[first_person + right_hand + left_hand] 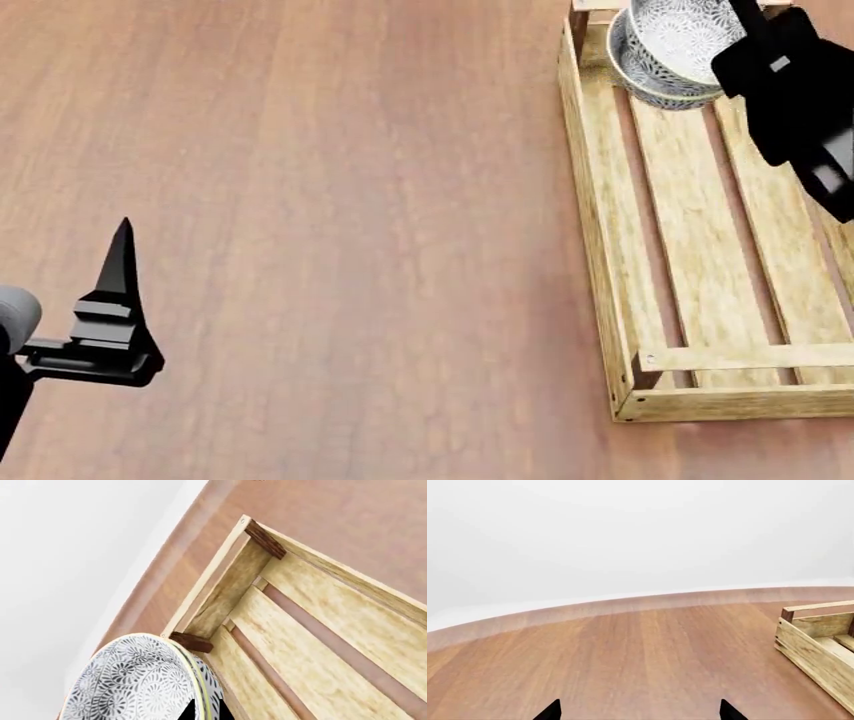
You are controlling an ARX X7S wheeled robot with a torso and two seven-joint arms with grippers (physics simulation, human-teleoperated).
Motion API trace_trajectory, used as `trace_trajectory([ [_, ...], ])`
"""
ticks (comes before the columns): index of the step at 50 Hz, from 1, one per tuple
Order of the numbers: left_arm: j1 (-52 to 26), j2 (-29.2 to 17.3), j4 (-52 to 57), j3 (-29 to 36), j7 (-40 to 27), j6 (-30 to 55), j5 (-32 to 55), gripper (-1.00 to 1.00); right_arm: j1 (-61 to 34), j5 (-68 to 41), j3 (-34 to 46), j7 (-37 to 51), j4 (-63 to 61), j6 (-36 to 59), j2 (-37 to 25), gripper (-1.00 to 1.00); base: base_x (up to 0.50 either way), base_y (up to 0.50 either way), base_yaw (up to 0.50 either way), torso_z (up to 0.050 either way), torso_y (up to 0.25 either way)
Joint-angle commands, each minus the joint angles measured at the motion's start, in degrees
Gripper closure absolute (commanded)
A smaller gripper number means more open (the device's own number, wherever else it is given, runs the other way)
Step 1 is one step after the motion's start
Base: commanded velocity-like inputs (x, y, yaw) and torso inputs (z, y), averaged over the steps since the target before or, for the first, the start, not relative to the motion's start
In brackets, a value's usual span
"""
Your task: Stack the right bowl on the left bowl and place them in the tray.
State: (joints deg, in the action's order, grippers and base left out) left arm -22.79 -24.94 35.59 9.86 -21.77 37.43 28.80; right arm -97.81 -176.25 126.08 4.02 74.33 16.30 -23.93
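The two grey-and-white patterned bowls (pixel 674 45) sit nested one in the other at the far end of the light-wood tray (pixel 597 230). My right gripper (pixel 747 30) reaches down over them. In the right wrist view its black fingertips (pixel 207 711) stand close on either side of the stacked bowls' rim (pixel 133 680), by the tray's corner post (pixel 192 642). I cannot tell whether the bowls rest on the slats. My left gripper (pixel 118 290) is open and empty over bare table at the near left; the left wrist view shows its fingertips (pixel 640 712) wide apart.
The brown wooden table (pixel 334 200) spreads left of the tray. Its far edge (pixel 627 605) meets a white background. One end of the tray (pixel 814 655) shows in the left wrist view. The tray's near end (pixel 734 400) holds nothing.
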Motion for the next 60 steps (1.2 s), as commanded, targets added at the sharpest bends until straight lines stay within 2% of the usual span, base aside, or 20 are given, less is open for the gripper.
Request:
trace_trajectory([
  [1,0.16,-0.2,-0.07,-0.01,-0.06,-0.23,0.11,-1.0,2.82,-1.89,-5.89,-0.51,0.65,-1.06,-3.28,1.0,0.0,0.0,0.0,0.0,0.0],
  [31,0.26,-0.37,-0.44,0.84,-0.19,-1.27,-0.34,-1.0,7.16,-1.32,-10.84,0.52,0.65,-2.65,-5.37,1.0,0.0,0.0,0.0,0.001,0.001],
  [49,0.24,-0.76,-0.48,1.44,-0.56,-1.11,-0.71,-1.0,6.91,-0.88,-10.48,0.69,0.65,-2.96,-4.97,1.0,0.0,0.0,0.0,0.0,-0.236],
  [60,0.96,-0.88,-0.49,0.75,0.12,-2.28,0.25,-1.0,7.08,-0.97,-10.08,0.86,0.65,-3.22,-4.75,1.0,0.0,0.0,0.0,0.0,-0.003],
])
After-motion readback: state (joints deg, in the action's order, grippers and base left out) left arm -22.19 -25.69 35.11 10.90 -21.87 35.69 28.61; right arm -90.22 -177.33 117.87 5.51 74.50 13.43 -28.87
